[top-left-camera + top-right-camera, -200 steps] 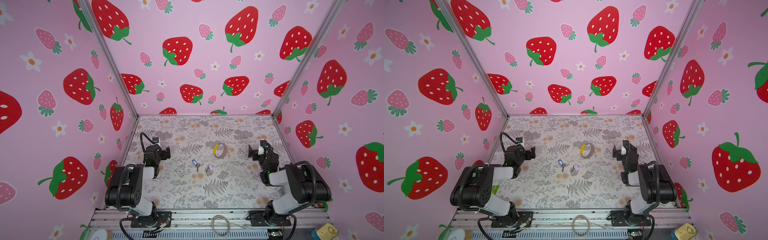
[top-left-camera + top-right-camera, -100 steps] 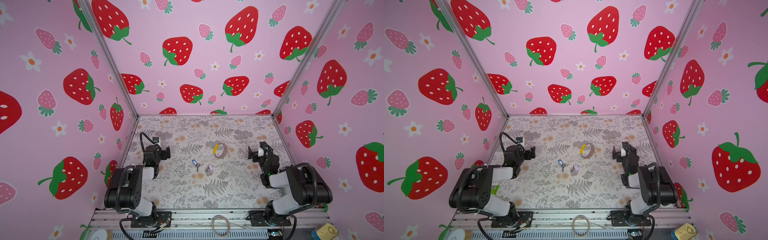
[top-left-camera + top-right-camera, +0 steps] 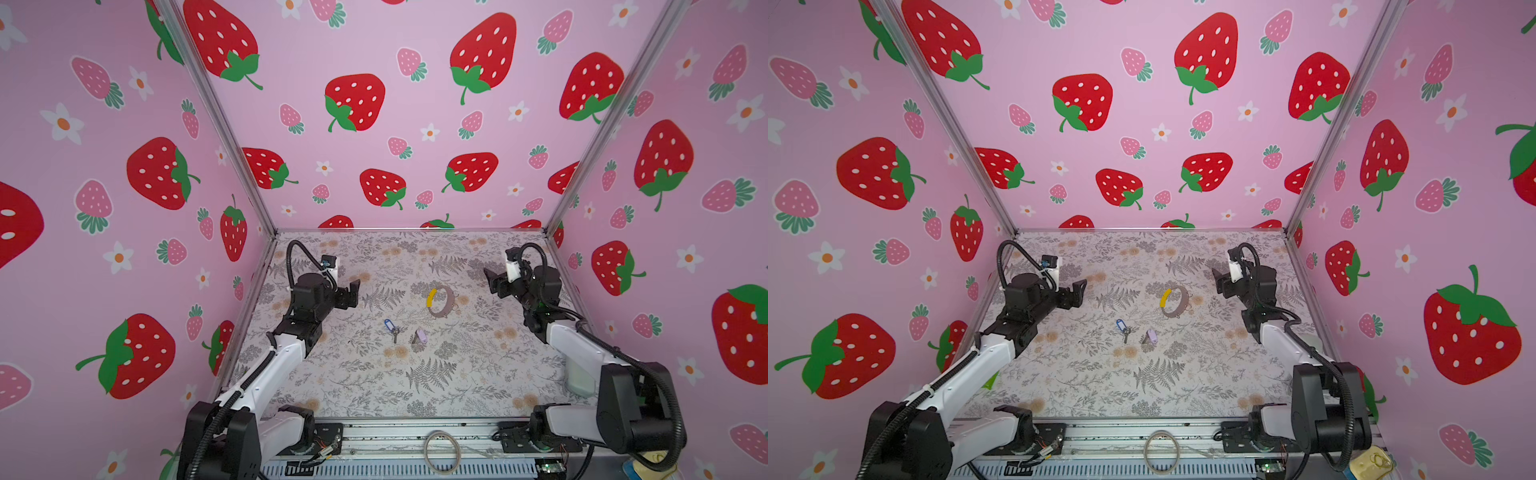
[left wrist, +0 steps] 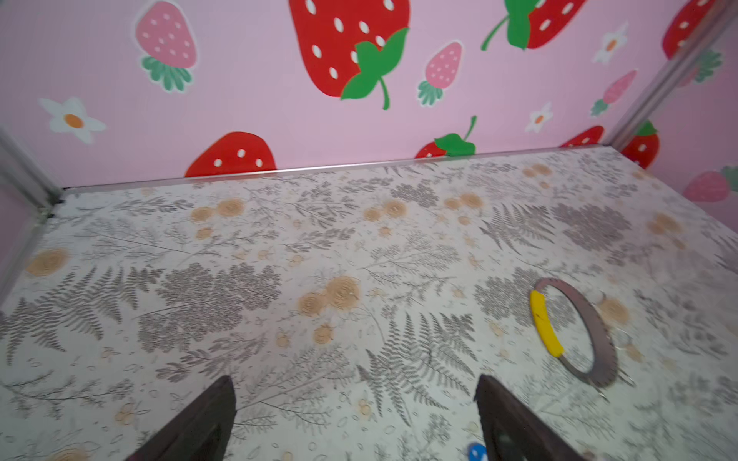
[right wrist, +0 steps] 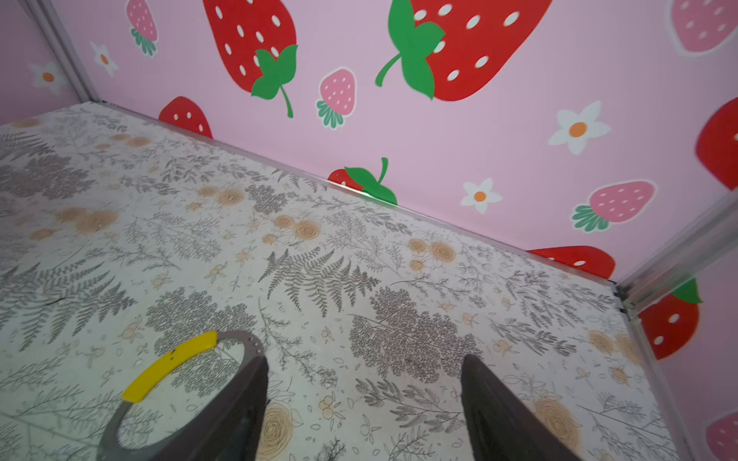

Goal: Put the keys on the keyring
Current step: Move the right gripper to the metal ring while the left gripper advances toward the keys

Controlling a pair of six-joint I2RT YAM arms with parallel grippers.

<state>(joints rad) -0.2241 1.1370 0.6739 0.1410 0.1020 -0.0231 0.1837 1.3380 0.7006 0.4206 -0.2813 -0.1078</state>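
Centrally, yellow-sectioned grey keyring [image 3: 432, 296], blue-tagged key [image 3: 390, 326], lilac-tagged key [image 3: 421, 336]

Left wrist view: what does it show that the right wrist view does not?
Only the left wrist view: the whole keyring with small metal loops, a corner of the blue key tag, the open left pincer. Only the right wrist view: the open right pincer, one finger hiding part of the keyring. Both: the keyring's yellow section, floral table, strawberry wall.
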